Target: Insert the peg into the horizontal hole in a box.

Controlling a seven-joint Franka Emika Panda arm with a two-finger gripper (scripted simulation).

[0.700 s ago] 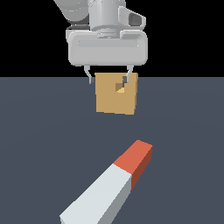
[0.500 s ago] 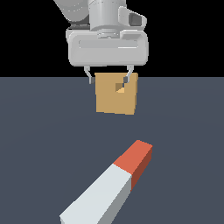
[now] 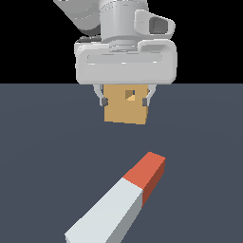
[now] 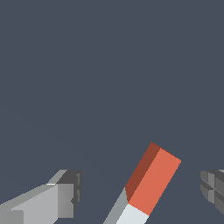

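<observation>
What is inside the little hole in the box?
Nothing shows inside the hole in the box; only its own tan inner wall is seen. The peg lies on the floor, apart from the box. The open gripper covers the box's top, so that part is hidden.

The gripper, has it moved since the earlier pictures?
Yes. Against the fixed box, the gripper has shifted toward the exterior view's right; its fingers now flank the box, spread wide.

Peg [image 3: 124, 199] on floor nearest camera; box [image 3: 124, 105] behind it; fingers [image 3: 103, 101] seemingly before box.
</observation>
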